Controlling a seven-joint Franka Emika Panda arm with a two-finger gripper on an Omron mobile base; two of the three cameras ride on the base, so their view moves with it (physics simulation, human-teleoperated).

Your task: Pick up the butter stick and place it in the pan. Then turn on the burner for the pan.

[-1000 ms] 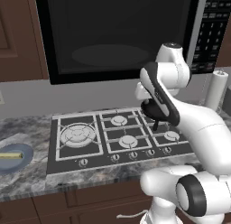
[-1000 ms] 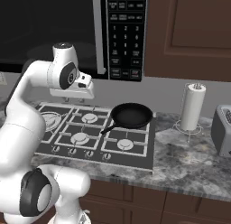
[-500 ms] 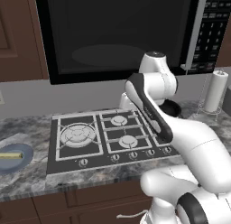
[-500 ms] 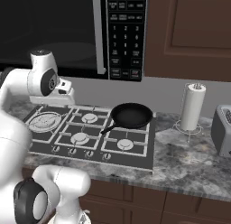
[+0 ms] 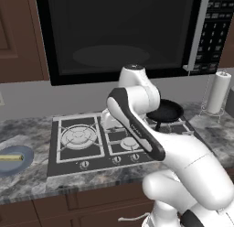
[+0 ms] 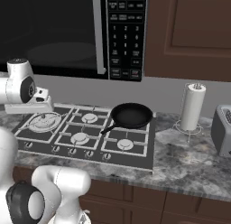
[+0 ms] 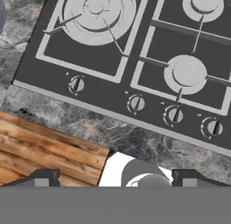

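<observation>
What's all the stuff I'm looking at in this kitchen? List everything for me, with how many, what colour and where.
butter stick: one, pale yellow, lying on the plate at far left.
plate: one, blue-grey, on the counter left of the stove.
pan: one, black, on a rear burner at the stove's right side, nothing in it.
stove: one, dark with pale burners, set into the counter.
knobs: a row, silver-grey, along the stove's front edge.
counter: one, grey speckled stone.
microwave: one, black, above the stove.
paper towel roll: one, white, upright, right of the stove.
toaster: one, grey, far right.
cabinets: dark brown wood, above and below.
gripper: one, dark fingers, open, holding nothing, over the stove's front edge.
</observation>
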